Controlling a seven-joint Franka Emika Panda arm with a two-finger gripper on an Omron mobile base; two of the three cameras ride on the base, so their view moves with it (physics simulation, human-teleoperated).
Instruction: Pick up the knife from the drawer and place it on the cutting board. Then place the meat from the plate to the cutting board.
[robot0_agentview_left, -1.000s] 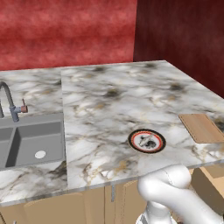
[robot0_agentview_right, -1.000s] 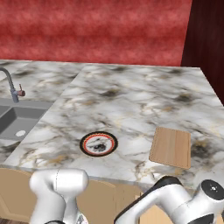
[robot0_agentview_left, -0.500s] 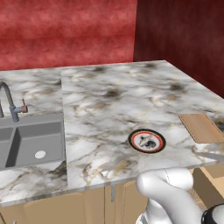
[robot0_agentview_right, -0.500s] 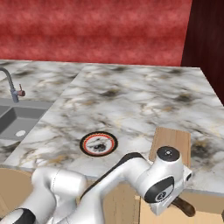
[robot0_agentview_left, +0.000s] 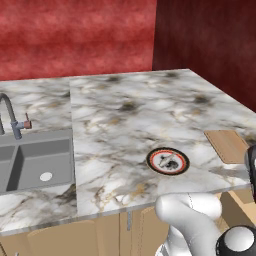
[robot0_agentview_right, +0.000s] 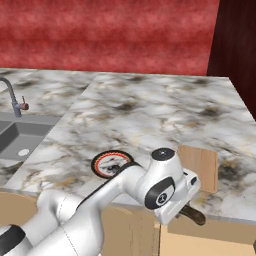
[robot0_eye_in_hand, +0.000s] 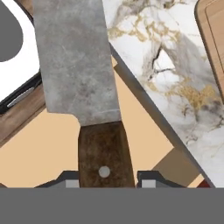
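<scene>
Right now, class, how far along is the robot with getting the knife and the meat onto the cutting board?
Done: the knife is out of the drawer, gripped by its brown handle in the claw. In hand: carrying it up past the counter edge toward the cutting board, which has nothing on it yet. Left: lay the knife on the board, then move the meat, lying on the plate, across to it.

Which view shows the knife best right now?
Hand view: the knife fills the frame, grey blade and brown handle both clear, handle held between the jaws. Right base view shows just its dark handle end poking out under the hand at the counter edge.
</scene>
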